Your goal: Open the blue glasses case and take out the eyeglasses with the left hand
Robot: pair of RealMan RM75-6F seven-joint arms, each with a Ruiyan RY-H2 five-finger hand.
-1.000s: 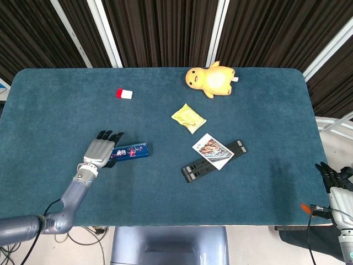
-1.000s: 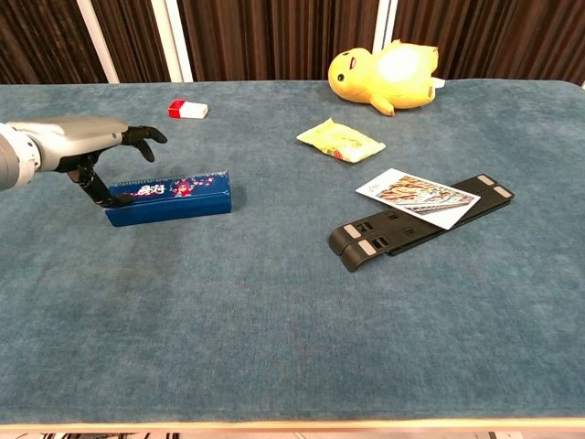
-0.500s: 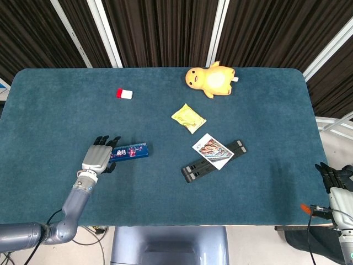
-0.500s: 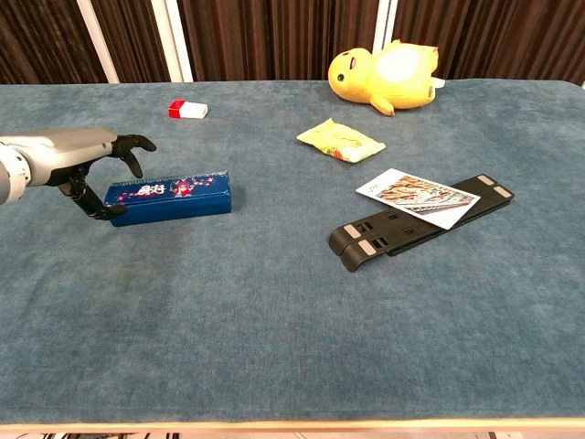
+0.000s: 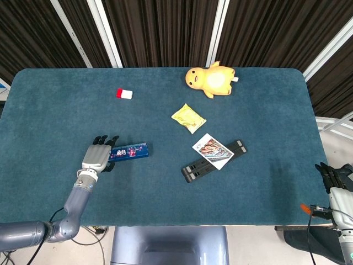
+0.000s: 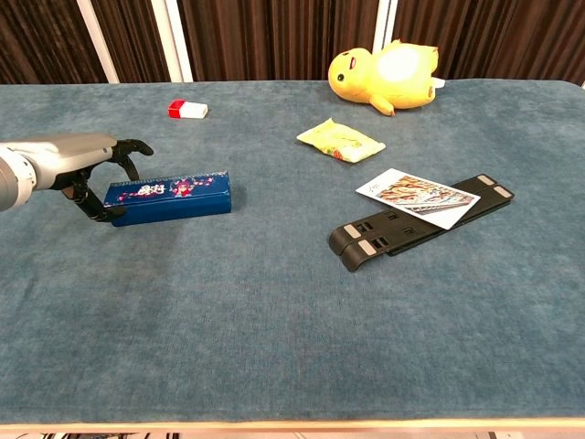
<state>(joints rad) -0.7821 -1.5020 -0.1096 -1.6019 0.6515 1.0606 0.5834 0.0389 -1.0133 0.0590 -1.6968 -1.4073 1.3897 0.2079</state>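
Observation:
The blue glasses case [image 5: 130,150] [image 6: 170,197] lies closed and flat on the left half of the teal table [image 5: 265,110]. My left hand [image 5: 97,156] [image 6: 84,161] is at the case's left end. In the chest view its fingers [image 6: 131,149] arch just above that end, and its thumb reaches down at the front left corner. It holds nothing. My right hand [image 5: 335,184] hangs off the table's right side near the front, fingers extended, far from the case. No eyeglasses are visible.
A yellow plush duck [image 5: 212,79] [image 6: 388,73] lies at the back. A yellow packet [image 5: 188,117] and a picture card [image 5: 212,149] on a black folding stand [image 5: 193,169] sit around the middle, and a small red-and-white box [image 5: 124,94] sits at the back left.
My left hand has barely shifted, staying at the case's left end, and lowered slightly. The case and the right hand have not moved.

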